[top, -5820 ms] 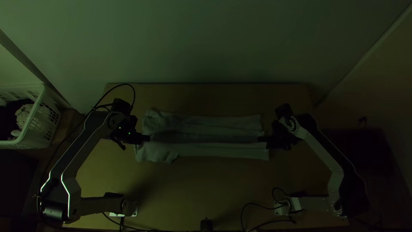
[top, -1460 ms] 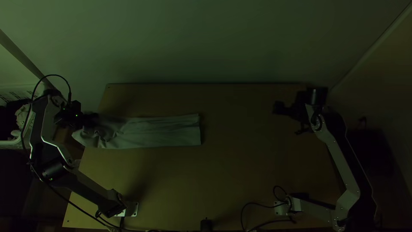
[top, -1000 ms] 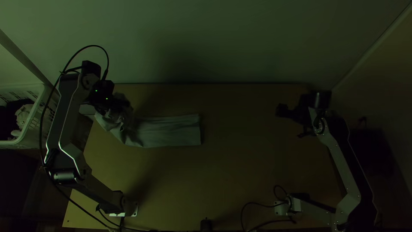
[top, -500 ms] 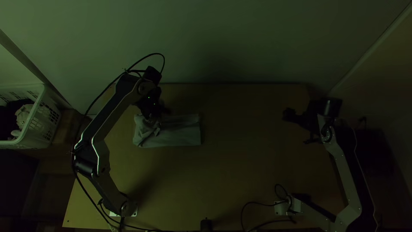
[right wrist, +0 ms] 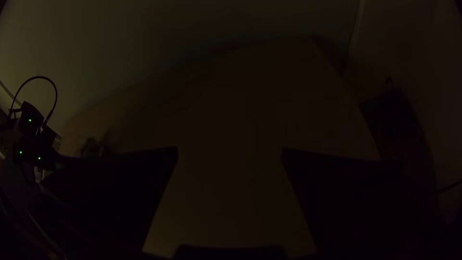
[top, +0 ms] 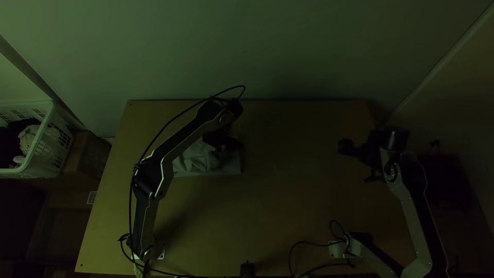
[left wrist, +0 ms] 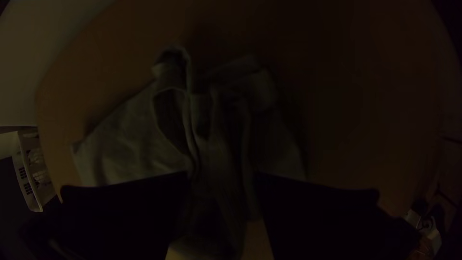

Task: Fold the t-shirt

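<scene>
The left gripper (top: pixel 232 146), fingers partly spread around bunched t-shirt (top: pixel 199 158) beneath, has moved nearer the right gripper (top: pixel 347 146). That one, well apart, gapes empty.

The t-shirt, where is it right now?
In the top view, the t-shirt lies partly bunched on the table, just left of its middle, partly beneath the left gripper.
</scene>
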Available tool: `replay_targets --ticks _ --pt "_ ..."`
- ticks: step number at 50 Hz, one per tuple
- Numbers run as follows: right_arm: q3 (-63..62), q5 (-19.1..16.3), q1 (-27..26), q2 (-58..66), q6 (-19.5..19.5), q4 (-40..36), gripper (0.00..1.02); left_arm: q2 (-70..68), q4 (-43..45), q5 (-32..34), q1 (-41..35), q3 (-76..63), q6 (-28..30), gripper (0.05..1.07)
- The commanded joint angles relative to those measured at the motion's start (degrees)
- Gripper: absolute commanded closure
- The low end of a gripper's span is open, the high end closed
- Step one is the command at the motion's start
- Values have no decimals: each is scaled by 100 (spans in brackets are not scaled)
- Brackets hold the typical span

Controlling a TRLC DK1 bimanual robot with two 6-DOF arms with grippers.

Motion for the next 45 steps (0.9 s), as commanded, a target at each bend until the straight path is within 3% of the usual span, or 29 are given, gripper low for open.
replay_targets --ticks 1,6,21,45 --pt "-234 -64 66 -178 144 33 4 199 -144 60 -508 541 -382 10" --pt "-348 -64 66 -283 162 33 4 243 -39 69 -746 664 -619 10" --pt "-313 -64 66 -477 101 51 4 -91 -30 78 -710 664 -549 10" --pt "1278 6 119 -125 -295 789 4 -2218 603 87 916 -13 365 10"
